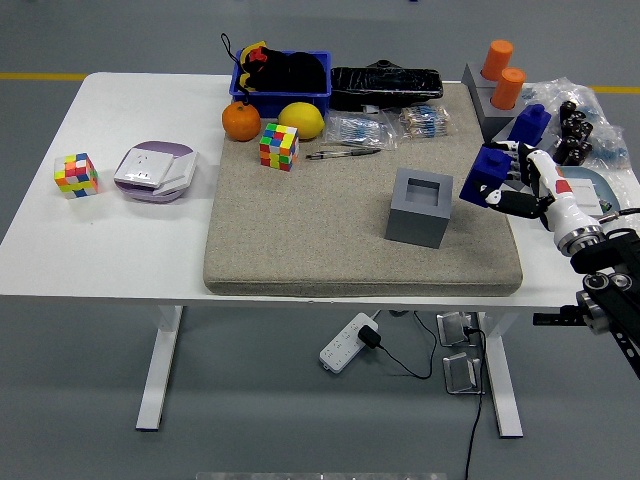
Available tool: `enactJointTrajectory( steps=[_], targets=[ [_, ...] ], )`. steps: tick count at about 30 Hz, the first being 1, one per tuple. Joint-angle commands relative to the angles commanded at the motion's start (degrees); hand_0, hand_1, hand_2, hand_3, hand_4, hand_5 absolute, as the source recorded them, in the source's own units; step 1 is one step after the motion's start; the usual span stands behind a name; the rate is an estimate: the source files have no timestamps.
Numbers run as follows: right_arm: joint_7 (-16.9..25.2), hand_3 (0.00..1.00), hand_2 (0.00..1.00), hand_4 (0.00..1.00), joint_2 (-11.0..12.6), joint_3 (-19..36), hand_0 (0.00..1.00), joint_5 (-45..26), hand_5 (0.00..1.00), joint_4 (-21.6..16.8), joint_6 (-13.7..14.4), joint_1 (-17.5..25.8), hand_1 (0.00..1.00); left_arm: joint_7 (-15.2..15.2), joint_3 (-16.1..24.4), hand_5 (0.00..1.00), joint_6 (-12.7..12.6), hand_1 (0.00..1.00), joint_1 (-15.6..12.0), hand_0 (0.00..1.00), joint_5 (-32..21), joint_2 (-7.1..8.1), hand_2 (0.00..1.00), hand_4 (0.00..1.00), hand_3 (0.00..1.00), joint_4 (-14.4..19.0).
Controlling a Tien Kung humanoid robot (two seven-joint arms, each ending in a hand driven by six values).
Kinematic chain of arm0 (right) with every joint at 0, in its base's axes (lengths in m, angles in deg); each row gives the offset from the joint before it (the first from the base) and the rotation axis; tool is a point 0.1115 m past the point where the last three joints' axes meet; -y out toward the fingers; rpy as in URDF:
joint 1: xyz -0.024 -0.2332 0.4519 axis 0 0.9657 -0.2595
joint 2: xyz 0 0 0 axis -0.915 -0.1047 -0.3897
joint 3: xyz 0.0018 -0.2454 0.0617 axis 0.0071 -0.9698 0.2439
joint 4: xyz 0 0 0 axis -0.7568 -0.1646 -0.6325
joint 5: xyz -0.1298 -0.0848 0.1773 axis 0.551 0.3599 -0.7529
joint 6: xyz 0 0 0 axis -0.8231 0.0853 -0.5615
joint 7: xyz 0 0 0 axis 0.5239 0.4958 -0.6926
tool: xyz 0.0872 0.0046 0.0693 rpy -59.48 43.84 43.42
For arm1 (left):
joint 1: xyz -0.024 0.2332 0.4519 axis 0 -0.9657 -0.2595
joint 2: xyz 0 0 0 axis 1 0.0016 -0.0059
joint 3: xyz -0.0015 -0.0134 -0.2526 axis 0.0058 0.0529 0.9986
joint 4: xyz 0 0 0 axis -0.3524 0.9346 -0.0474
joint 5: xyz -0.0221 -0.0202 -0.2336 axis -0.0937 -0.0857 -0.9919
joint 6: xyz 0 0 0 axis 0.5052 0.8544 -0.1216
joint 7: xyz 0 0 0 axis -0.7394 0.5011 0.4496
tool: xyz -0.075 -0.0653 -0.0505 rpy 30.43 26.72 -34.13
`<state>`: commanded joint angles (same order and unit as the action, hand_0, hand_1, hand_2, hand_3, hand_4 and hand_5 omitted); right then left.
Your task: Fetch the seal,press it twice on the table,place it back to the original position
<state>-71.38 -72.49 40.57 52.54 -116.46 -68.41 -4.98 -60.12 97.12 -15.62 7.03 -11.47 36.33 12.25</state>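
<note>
Head view shows the right hand (pixel 522 185) gripping the blue seal (pixel 490 177) above the mat's (pixel 300 250) right edge; it looks rigid, light, best held by its sides.

White table (pixel 120 240) on white metal legs, set on a plain grey floor (pixel 80 420). Beyond the table, a yellow floor line (pixel 40 76). Beneath the table, a white power strip (pixel 345 343) with trailing black cable (pixel 410 365). Lit evenly throughout.
</note>
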Motion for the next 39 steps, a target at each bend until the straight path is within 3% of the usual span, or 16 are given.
enactJointTrajectory(
  steps=[5, 10, 21, 39],
  targets=[
    [-0.54, 0.433, 0.406, 0.562, 0.1, -1.47, 0.526, -0.2, 0.002, -1.82, -0.16, -2.03, 0.392, -0.04, 0.06, 0.302, 0.04, 0.796, -0.09, 0.821, -0.11, -0.05, 0.764, 0.751, 0.815, -0.08],
    [-0.98, 0.433, 0.406, 0.562, -1.28, -3.55, 0.527, -0.01, 0.002, -2.1, -0.58, -3.59, 0.393, -0.03, 0.05, 0.302, 0.04, 0.796, 0.15, 0.821, -0.12, -0.01, 0.764, 0.751, 0.816, -0.04],
    [-0.76, 0.434, 0.406, 0.565, -4.39, -8.34, 0.528, -1.32, 0.002, 1.3, -1.02, -6.29, 0.393, -0.06, -0.31, 0.302, 0.09, 0.796, 0.25, 0.821, -0.23, 0.08, 0.764, 0.751, 0.815, -0.11],
    [-0.16, 0.435, 0.405, 0.569, -4.23, -12.53, 0.528, -3.75, 0.002, 5.28, -1.46, -8.46, 0.391, 0.0, -0.53, 0.302, 0.11, 0.796, 0.61, 0.821, -0.14, 0.23, 0.764, 0.751, 0.816, -0.05]
  ],
)
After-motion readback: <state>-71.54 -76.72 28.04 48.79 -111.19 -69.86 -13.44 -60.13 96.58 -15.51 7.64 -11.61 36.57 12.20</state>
